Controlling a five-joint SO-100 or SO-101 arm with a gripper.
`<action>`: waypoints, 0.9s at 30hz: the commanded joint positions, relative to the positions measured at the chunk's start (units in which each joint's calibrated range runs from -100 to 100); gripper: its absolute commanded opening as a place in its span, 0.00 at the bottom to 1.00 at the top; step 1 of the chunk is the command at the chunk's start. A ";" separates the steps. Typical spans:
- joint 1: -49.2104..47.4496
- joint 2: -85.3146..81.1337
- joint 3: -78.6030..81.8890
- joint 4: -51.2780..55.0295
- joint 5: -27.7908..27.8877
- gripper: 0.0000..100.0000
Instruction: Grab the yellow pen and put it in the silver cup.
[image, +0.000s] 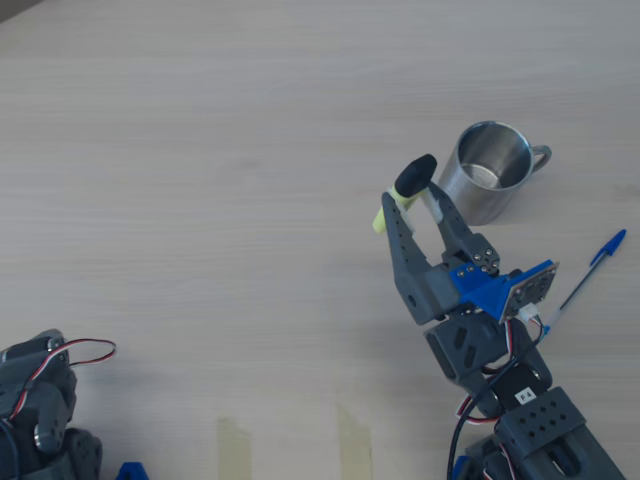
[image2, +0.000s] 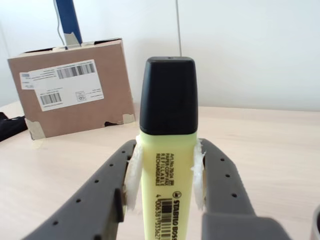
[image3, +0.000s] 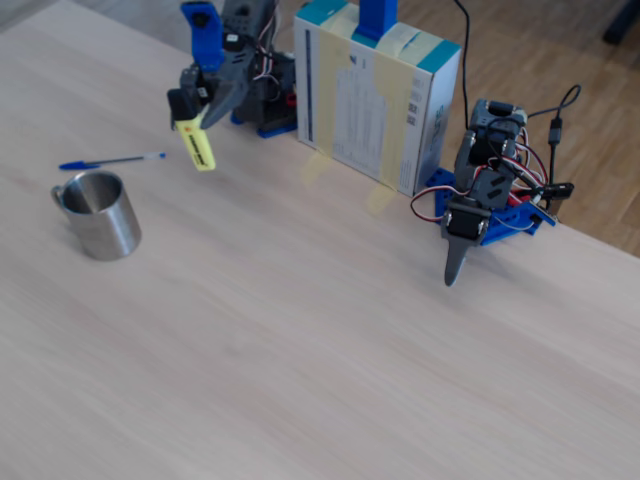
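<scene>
The yellow pen (image: 414, 176) is a chunky highlighter with a black cap. It is clamped between the padded fingers of my gripper (image: 412, 198), which is shut on its yellow body. In the wrist view the yellow pen (image2: 167, 150) stands cap-up between the fingers (image2: 212, 165), with its label facing the camera. In the fixed view the yellow pen (image3: 199, 145) hangs tilted above the table under the gripper (image3: 196, 112). The silver cup (image: 487, 170) stands upright and empty just right of the cap, handle to the right. In the fixed view the silver cup (image3: 101, 214) sits below and left of the gripper.
A thin blue ballpoint (image: 588, 268) lies right of my arm, near the cup. A second arm (image3: 480, 205) rests at the table edge. A cardboard box (image3: 375, 95) stands between the two arms and another shows in the wrist view. Tape strips (image: 352, 440) mark the near edge.
</scene>
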 joint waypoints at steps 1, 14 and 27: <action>2.09 -1.29 -0.55 -0.98 -0.22 0.02; 9.51 -0.96 -1.18 -0.98 -0.06 0.02; 14.66 -0.55 -1.27 -0.98 -0.32 0.02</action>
